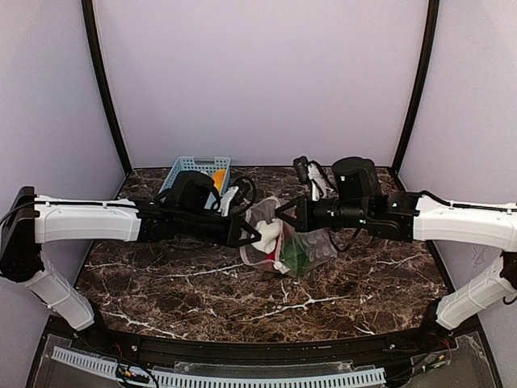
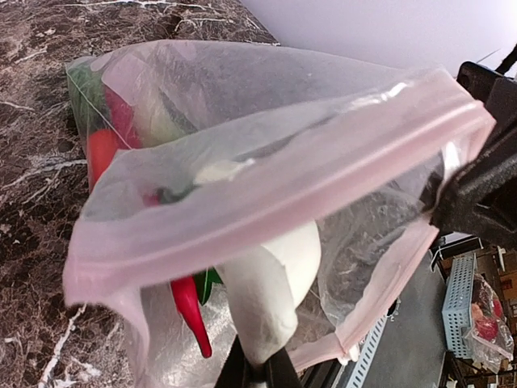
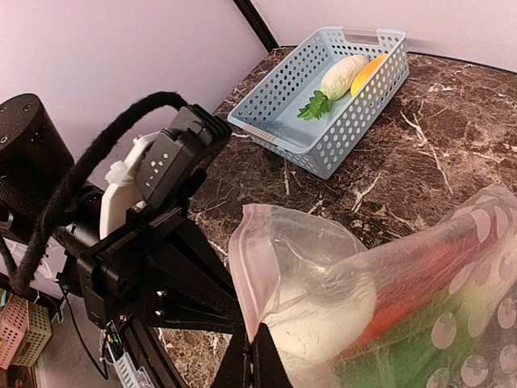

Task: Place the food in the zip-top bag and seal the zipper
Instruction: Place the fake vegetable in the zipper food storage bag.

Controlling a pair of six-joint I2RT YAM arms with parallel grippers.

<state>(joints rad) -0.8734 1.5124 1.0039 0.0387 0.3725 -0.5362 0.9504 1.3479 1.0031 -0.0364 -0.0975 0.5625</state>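
Loading is under way. The left gripper (image 2: 258,373), at the bottom edge of its wrist view, is clamped on the white one (image 2: 271,283), which sits halfway through the mouth of the zip-top bag (image 2: 242,105). The bag hangs mid-frame in the top view. The right gripper (image 3: 250,362) is pinched together on the pink zipper (image 3: 242,267), holding the mouth up. Red (image 2: 101,149) and green (image 2: 81,85) pieces show through the plastic.

Next, probably: push deeper, let go, then back out without dragging the floppy rim. The basket (image 3: 355,121), upper right in the right wrist view, holds a pale corn-like piece (image 3: 343,75), a yellow one (image 3: 367,74) and a leafy sprig (image 3: 315,105) (so sealing looks some way off).
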